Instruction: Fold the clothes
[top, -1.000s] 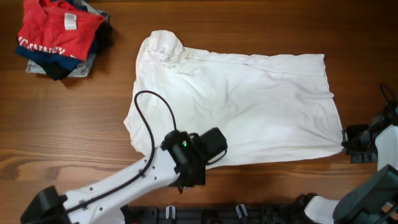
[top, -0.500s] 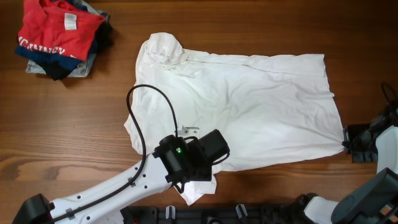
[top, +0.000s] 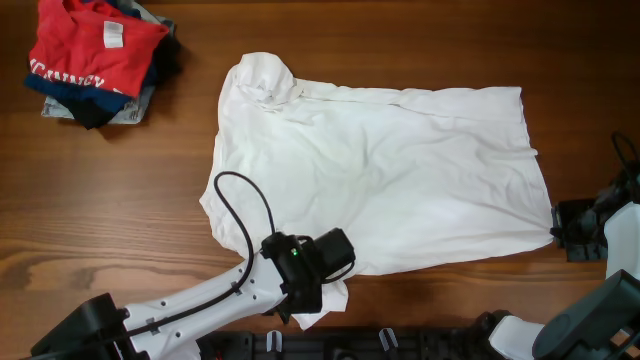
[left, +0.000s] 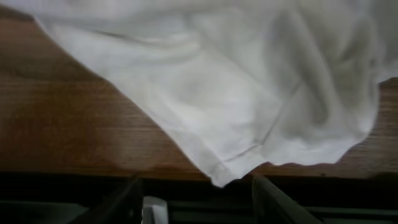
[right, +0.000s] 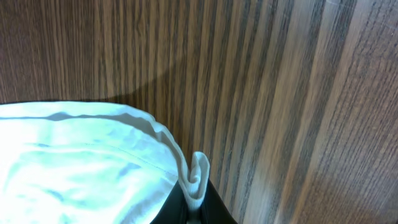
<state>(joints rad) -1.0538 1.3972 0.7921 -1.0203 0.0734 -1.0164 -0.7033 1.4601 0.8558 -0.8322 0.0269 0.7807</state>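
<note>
Left claw (left: 196, 182) is spread, nothing pinched. A hemmed corner of the white shirt (top: 400, 170) lies on the tabletop (top: 120, 200) right between its fingers (left: 127, 196), and the rest of the wrinkly shirt lies flat ahead of it. The right claw (right: 196, 208) is pressed together on a small curled fold of the shirt's edge (really just a nip of fabric), and the cloth runs away from it to one side. The red T-shirt (top: 90, 50) tops a pile well apart from both claws.
</note>
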